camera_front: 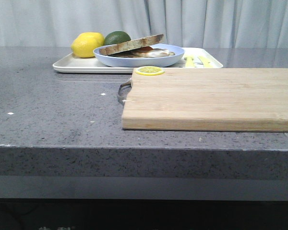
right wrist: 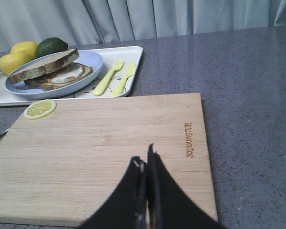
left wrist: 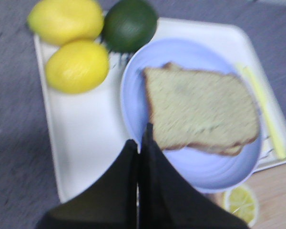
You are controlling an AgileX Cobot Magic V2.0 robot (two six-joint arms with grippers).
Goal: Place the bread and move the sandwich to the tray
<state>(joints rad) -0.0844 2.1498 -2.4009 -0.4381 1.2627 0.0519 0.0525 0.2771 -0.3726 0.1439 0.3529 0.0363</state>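
The bread lies tilted on top of the sandwich, whose fried egg shows beneath it, in the round light-blue plate. The plate stands on the white tray at the back of the table. In the left wrist view the bread covers the sandwich on the plate and tray. My left gripper is shut and empty, above the plate's rim. My right gripper is shut and empty over the cutting board; bread, egg and tray lie beyond. Neither gripper shows in the front view.
Two lemons and a lime sit on the tray beside the plate. A yellow fork and knife lie on the tray's other end. A pale wooden cutting board with a lemon slice lies in front of the tray.
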